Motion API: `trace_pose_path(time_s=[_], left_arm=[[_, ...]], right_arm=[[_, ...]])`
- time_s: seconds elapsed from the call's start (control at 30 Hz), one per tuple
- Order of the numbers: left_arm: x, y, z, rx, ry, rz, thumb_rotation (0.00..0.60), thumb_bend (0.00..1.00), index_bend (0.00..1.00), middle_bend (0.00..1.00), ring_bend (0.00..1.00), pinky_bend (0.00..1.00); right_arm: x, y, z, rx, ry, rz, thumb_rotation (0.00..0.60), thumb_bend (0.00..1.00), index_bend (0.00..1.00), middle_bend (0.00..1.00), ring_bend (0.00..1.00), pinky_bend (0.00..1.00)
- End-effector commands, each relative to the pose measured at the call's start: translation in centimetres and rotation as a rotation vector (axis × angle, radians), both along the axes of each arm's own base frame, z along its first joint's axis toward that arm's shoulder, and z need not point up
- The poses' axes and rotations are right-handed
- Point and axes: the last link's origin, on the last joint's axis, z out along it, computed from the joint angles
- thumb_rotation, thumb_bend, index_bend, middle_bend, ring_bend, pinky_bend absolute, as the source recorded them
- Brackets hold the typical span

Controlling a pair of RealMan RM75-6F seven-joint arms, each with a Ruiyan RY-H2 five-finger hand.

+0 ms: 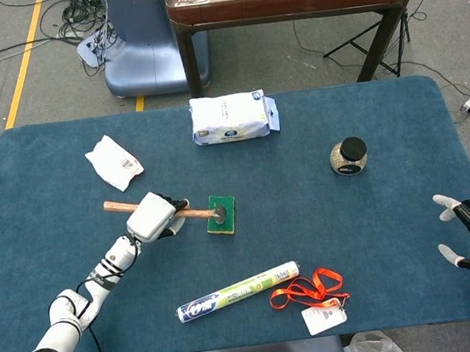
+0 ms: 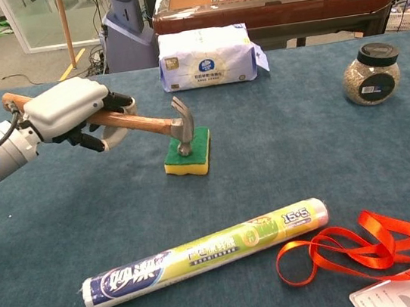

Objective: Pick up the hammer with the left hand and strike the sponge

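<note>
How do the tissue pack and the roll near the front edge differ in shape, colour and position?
The tissue pack is a soft white block lying at the far side of the table; the roll is a long thin cylinder at the near side, beside the orange lanyard.
The tissue pack is mostly white with a small blue mark; the roll has green and yellow print.
Both lie flat on the table, untouched by either hand.
</note>
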Motion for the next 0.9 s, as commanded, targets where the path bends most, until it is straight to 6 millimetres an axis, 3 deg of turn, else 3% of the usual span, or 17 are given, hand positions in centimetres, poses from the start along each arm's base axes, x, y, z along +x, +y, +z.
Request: trace_pose_path(time_s=[0.03,0.33,0.6,0.9], left_arm=[[-0.2,0.0,0.3,0.005,-0.003,0.000,0.600,0.47,0.80,0.83,0.78,0.94],[-0.9,-0.7,0.2,-0.002,0.026,-0.006,0.600,0.47,0.80,0.83,0.78,0.94],[-0.3,0.4,3.5,0.075,-0.099,0.004,0.600,0.47,0.80,0.83,0.78,0.94],[-2.7,0.7,5.0,0.089,-0.069,0.105,0.600,0.47,0.80,0.83,0.78,0.94]], right_arm=[[0.0,0.0,0.0,-0.001,-0.001,0.003,0.600,0.22,0.21,0.41,0.27,0.26],[0.0,0.3,0.2,-0.009,-0.008,0.010,0.600,0.22,0.21,0.41,0.27,0.26],[-0.2,0.6,0.3,-0.018,-0.020,0.012,0.600,0.22,0.21,0.41,0.27,0.26],[-0.2,0.3,0.1,-0.008,-0.028,0.022,0.600,0.22,0.21,0.41,0.27,0.26]])
